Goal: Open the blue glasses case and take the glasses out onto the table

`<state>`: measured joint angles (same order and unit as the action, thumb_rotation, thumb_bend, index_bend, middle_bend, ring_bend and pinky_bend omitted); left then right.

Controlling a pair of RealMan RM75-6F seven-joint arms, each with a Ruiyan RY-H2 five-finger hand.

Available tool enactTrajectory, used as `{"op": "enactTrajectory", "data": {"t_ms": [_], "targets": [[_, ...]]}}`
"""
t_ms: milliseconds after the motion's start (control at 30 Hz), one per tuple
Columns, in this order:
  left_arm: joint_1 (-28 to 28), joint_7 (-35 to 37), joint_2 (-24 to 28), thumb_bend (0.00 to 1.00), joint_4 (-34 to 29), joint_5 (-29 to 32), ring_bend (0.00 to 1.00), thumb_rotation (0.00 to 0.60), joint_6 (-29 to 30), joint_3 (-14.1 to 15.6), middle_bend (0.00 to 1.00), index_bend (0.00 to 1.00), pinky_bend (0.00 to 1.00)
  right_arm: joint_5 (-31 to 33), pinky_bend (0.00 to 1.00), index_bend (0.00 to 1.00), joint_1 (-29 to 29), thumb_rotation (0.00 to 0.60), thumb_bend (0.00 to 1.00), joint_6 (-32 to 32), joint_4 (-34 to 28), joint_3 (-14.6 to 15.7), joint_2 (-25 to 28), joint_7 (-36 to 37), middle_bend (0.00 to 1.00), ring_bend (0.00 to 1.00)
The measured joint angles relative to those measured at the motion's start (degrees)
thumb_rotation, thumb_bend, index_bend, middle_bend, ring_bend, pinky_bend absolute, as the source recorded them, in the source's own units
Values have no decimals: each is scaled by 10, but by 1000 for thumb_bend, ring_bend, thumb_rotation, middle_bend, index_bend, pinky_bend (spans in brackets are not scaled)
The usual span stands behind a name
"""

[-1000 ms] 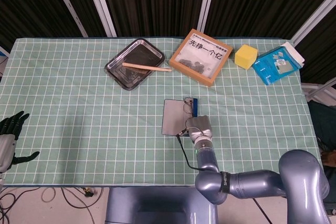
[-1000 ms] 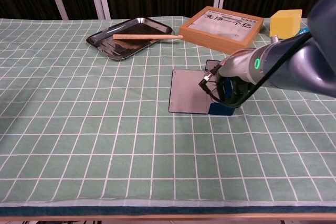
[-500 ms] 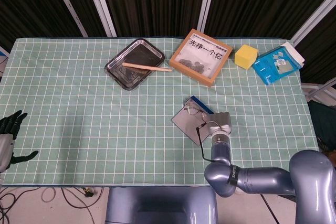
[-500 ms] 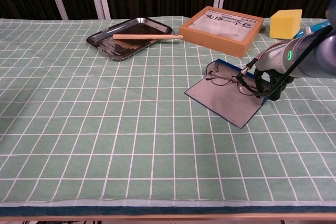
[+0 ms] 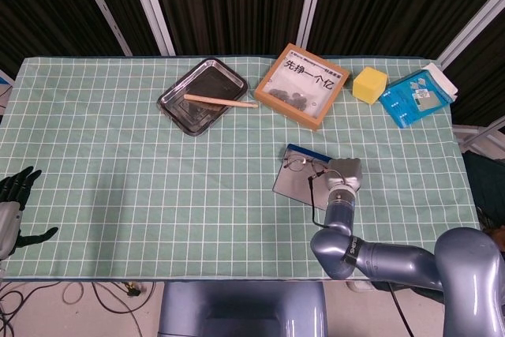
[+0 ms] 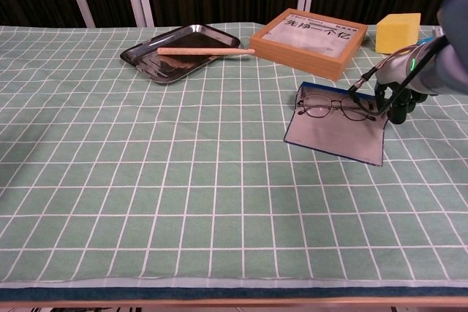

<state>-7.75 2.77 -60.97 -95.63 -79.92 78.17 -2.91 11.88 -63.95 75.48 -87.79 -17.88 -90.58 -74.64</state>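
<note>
Chest view: the blue glasses case (image 6: 338, 134) lay open on the worktop (image 6: 146, 180), lid flat, at about 3 o'clock of centre. The glasses (image 6: 335, 108) sat across its rear part, lenses up, not yet on the cloth. The right hand (image 6: 398, 104) hung at the case's 3 o'clock edge, fingers pointing down; whether they pinched the near temple tip we could not tell. In the head view the left hand (image 5: 14, 209) rested at the worktop's 8 o'clock corner, fingers spread, holding nothing.

Handling, as we judged it: thin wire frame, very light, easily bent, lenses prone to scratching. We would take it at the bridge or a temple hinge, with little force. The case looked rigid but light and likely to slide on the cloth, so steadying it seemed wise.
</note>
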Motion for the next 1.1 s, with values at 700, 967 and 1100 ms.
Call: {"op": "enactTrajectory", "data": {"t_ms": [700,967,1100], "targets": [[1,1,1,35,-1,1,0,600,2,-1,0,0,0,-23,1000,117,18,600,649,-22,57,-42,-13,7,956,986],[1,1,1,35,0,1,0,600,1,-1,0,0,0,-61,1000,198,27,600,470,-19,24,-50,-3,36,956,986],[1,0,0,36,1,0,0,600,0,0,0,0,0,-120,1000,286,35,600,428,-19,14,-52,2,78,956,986]]}}
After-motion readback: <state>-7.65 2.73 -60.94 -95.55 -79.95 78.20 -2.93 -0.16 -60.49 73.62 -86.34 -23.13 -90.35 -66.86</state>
